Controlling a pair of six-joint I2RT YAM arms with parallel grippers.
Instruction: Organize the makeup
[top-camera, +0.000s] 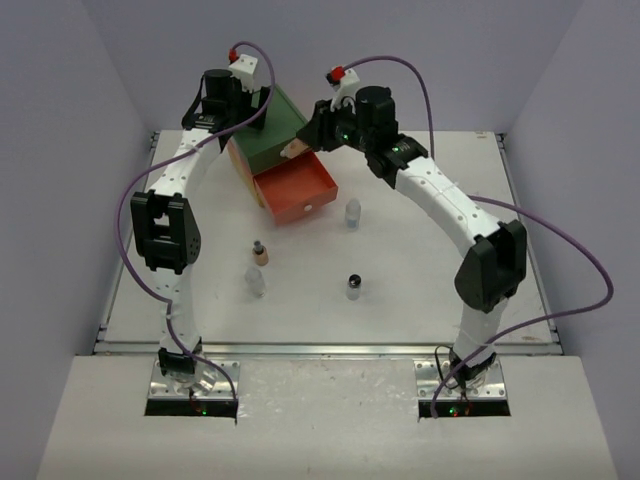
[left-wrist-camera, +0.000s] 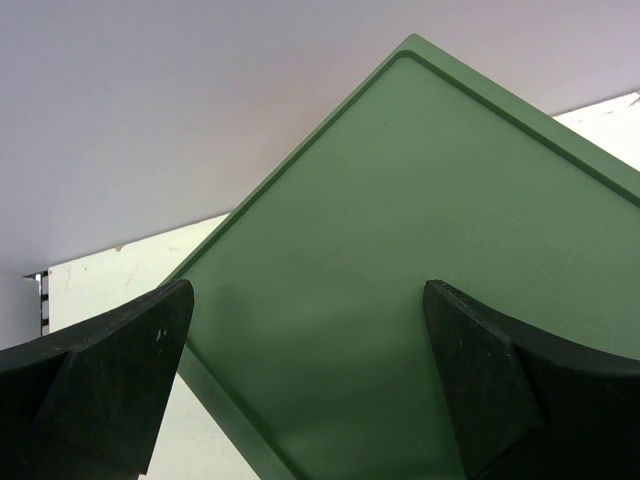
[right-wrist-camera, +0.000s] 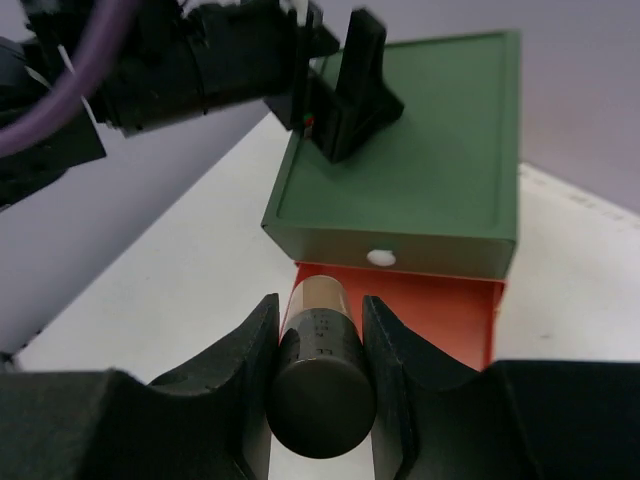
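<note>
Showing a robotics lab test cell. Sitting enclosed by plain lavender partition walls (top-camera: 60, 150) closing in a white desk (top-camera: 420, 300) on three sides. Carrying two white-and-black machine arms, left arm (top-camera: 165, 225) and right arm (top-camera: 450, 215), bolted through metal base plates (top-camera: 195, 385) at the near edge. Trailing exposed purple cables (top-camera: 125, 230) along both arms. Bearing only a few small items: a coloured drawer chest (top-camera: 283, 125), small jars (top-camera: 354, 287), and one tan bottle (right-wrist-camera: 320, 395) being pinched in the right tool (right-wrist-camera: 320, 315).
</note>
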